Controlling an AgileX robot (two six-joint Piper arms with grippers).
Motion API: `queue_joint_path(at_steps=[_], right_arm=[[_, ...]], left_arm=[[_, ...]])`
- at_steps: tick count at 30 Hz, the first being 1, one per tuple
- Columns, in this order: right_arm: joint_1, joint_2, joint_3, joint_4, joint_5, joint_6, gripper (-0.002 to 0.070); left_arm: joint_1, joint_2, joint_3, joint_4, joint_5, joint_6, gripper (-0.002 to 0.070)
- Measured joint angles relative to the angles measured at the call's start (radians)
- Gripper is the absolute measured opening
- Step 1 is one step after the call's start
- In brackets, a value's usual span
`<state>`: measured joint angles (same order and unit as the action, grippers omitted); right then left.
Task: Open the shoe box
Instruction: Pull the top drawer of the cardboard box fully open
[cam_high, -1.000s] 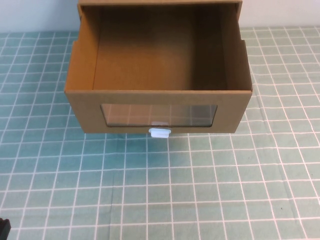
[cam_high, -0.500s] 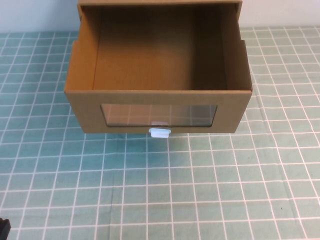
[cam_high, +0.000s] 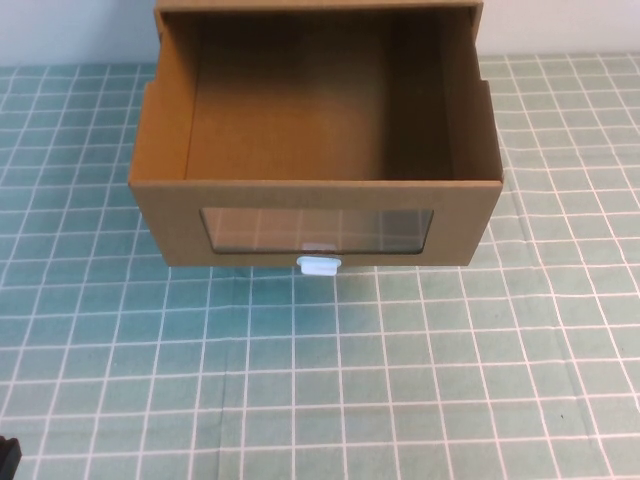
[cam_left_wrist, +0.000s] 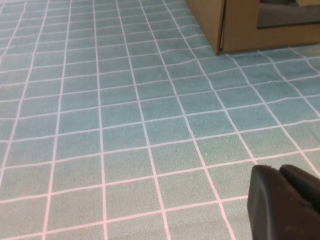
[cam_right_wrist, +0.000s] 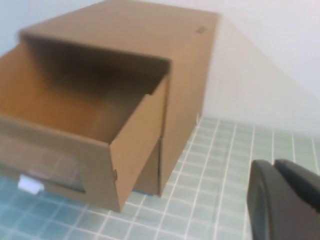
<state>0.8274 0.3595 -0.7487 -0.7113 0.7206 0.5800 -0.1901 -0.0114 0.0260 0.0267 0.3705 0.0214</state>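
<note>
High view: the shoe box (cam_high: 315, 195) is sitting at 12 o'clock on the green grid mat (cam_high: 400, 380), its drawer (cam_high: 290, 120) lying pulled out toward 6 o'clock, with a white pull tab (cam_high: 319, 265) jutting from the front. Left wrist view: the left gripper (cam_left_wrist: 279, 175) is hanging over the mat, claw pressed together, well apart from the box corner. Right wrist view: the right gripper (cam_right_wrist: 275, 170) is hanging near the open box, claw pressed together, apart from the cardboard.
</note>
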Motion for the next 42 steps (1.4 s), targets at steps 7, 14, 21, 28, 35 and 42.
queue_joint_path(at_steps=[7, 14, 21, 28, 35, 42], right_arm=[[-0.315, -0.028, 0.130, 0.241, -0.103, 0.099, -0.0013], [-0.363, -0.044, 0.230, 0.257, -0.135, 0.104, -0.0013], [-0.444, -0.222, 0.432, 0.133, -0.238, 0.104, -0.0013], [-0.552, -0.330, 0.648, 0.080, -0.579, 0.104, -0.0013], [-0.556, -0.334, 0.763, 0.467, -0.677, -0.242, -0.0013], [-0.579, -0.367, 0.772, 0.727, -0.598, -0.646, -0.0013]], left_arm=[[0.000, 0.000, 0.000, 0.000, 0.000, 0.000, -0.0005], [0.000, 0.000, 0.000, 0.000, 0.000, 0.002, -0.0005], [0.000, 0.000, 0.000, 0.000, 0.000, 0.002, -0.0005], [0.000, 0.000, 0.000, 0.000, 0.000, 0.002, -0.0005], [0.000, 0.000, 0.000, 0.000, 0.000, 0.002, -0.0005], [0.000, 0.000, 0.000, 0.000, 0.000, 0.002, -0.0005]])
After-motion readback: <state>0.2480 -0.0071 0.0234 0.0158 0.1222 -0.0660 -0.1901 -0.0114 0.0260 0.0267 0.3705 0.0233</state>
